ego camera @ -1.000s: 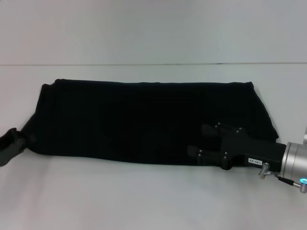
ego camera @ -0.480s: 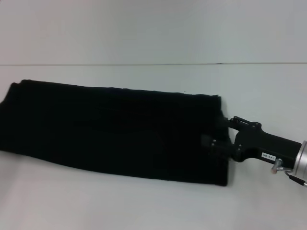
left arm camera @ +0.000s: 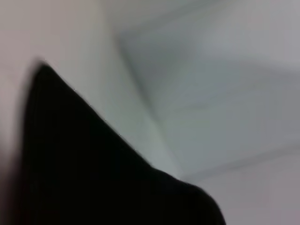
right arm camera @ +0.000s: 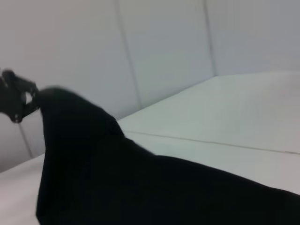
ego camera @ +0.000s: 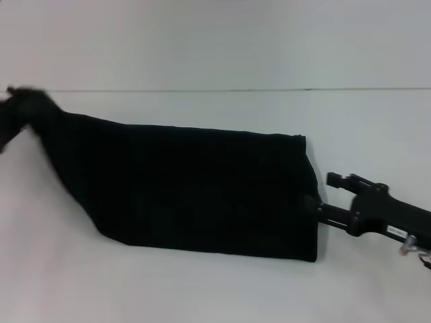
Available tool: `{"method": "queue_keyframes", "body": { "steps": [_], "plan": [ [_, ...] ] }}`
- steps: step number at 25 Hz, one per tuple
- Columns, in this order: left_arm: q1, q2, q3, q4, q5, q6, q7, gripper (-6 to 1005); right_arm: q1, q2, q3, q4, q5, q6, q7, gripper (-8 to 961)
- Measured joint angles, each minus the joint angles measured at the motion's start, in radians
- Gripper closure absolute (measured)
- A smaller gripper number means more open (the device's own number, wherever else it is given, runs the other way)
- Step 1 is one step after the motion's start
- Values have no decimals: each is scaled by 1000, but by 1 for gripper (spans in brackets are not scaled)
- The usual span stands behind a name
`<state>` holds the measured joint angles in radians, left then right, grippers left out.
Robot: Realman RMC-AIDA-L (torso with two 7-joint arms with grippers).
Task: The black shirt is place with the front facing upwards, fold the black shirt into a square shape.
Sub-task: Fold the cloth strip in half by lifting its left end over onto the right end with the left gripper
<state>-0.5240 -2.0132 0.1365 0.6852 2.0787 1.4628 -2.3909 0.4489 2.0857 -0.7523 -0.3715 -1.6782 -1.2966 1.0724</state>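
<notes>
Two tools are at work on the shirt [ego camera: 202, 188]: the right tool [ego camera: 322, 210], low at the right side of the tabletop [ego camera: 202, 289], is open at the shirt's right edge near its front corner, while the left tool [ego camera: 17, 111], raised at the far left, grips the shirt's left end and holds it off the surface. From that lifted end the shirt, folded into a long dark band with no lettering visible, slopes down to lie flat across the middle of the tabletop as far as the right tool. Beyond the tabletop's rear edge stands a pale wall [ego camera: 215, 40].
</notes>
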Motion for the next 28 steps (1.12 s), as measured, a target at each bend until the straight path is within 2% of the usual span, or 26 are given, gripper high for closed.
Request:
{"method": "queue_keyframes", "body": {
  "steps": [3,6,7,8,10,12,15,20,23,28],
  "plan": [
    [-75,-22,71,-41,-59,12,5,972,-30,-4,30,0,0,-14,0,116],
    [-164,-67,147,-64,-103,1,25,973,-64,-9,56,-1,0,-36,0,116],
    [-195,-87,171,-69,-108,-6,36,973,-73,-10,63,-2,0,-43,0,116],
    [-235,-115,202,-76,-111,-18,52,973,-82,-12,71,-2,0,-49,0,116],
    [-265,-140,242,-93,-114,-36,74,973,-100,-14,92,-2,0,-68,0,116],
    [-294,-158,307,-162,-132,-70,121,973,-111,-15,105,-2,-1,-86,0,116],
    [-315,-158,369,-352,-175,-133,228,973,-127,-16,118,-3,-1,-122,0,116],
    [-299,-162,376,-608,-184,-241,437,973,-132,-16,129,-5,-7,-142,1,116],
    [-285,-162,368,-662,-185,-269,488,972,-129,-16,129,-6,-7,-131,1,116],
    [-287,-162,364,-673,-187,-267,494,948,-122,-14,130,-6,-5,-120,1,117]
  ]
}}
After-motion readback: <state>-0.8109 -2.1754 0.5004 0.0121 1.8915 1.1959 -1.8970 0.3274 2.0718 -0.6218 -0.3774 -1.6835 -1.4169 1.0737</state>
